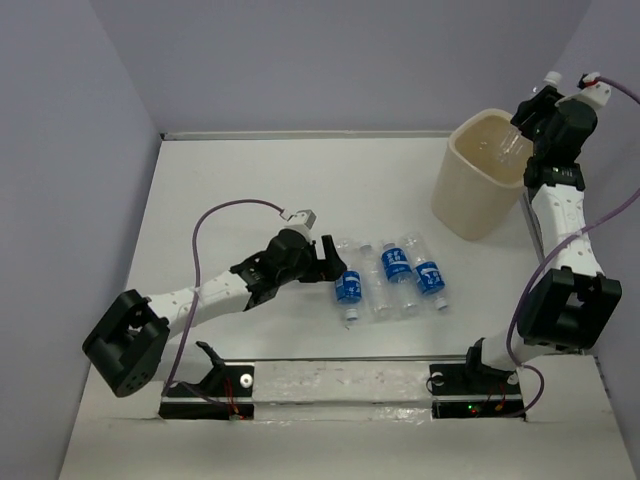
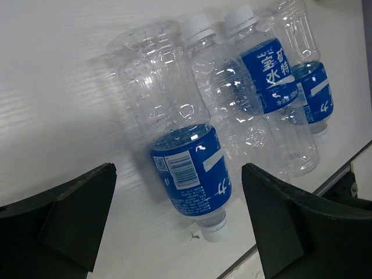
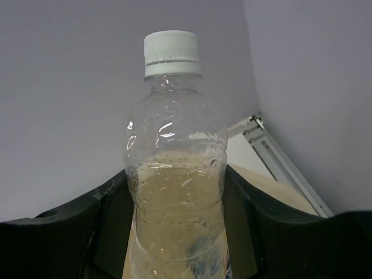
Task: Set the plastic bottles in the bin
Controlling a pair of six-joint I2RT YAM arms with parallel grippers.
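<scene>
Third bottle, blue label: white characters 宝矿, 水特 (partly cut off). Nearest label: barcode, digits unreadable.

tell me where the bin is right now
In the top view the bin stands far right on the table, beyond the bottles lying mid-table, with the right gripper holding a bottle over its rim.

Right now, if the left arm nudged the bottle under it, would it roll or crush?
Probably rolls: the bottle lies on its side, round, on the smooth table. It looks empty, so likely very light. Its thin clear walls may dent under a hard squeeze.
</scene>
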